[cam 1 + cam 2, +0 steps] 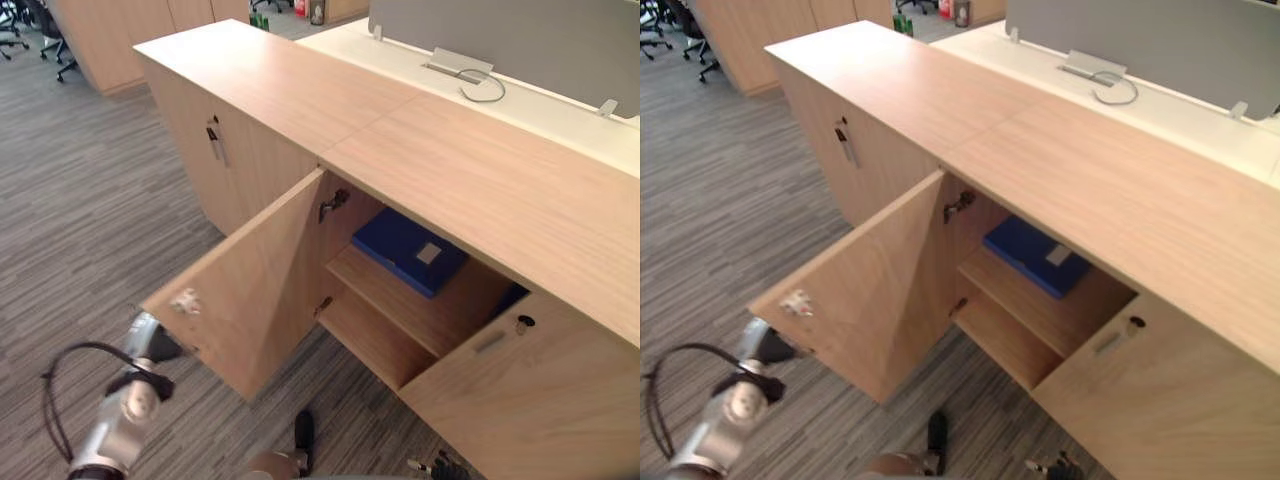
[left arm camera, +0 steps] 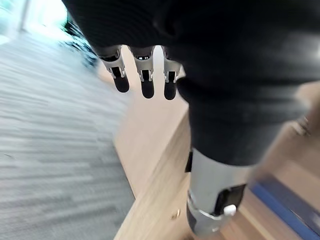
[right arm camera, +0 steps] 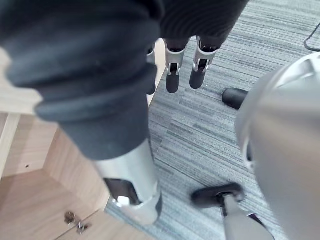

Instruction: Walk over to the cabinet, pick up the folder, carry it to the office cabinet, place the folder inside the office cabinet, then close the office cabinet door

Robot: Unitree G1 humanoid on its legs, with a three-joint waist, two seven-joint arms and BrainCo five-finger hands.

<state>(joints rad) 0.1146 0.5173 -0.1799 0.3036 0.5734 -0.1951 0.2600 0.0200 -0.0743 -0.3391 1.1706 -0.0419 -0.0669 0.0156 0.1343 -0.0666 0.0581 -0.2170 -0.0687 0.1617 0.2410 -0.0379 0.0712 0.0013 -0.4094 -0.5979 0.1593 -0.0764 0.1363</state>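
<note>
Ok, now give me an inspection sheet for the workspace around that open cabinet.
surface: light wood cabinet top, one long run.
job's things: blue folder lies flat on the upper shelf inside; cabinet door stands wide open.
clutter: nothing seen.
hands: left hand and right hand, fingers straight, holding nothing.
cables: grey cable loop on the white desk behind.
surroundings: striped grey carpet, office chairs, grey partition.

One blue folder; one open cabinet door; one grey screen.
</note>
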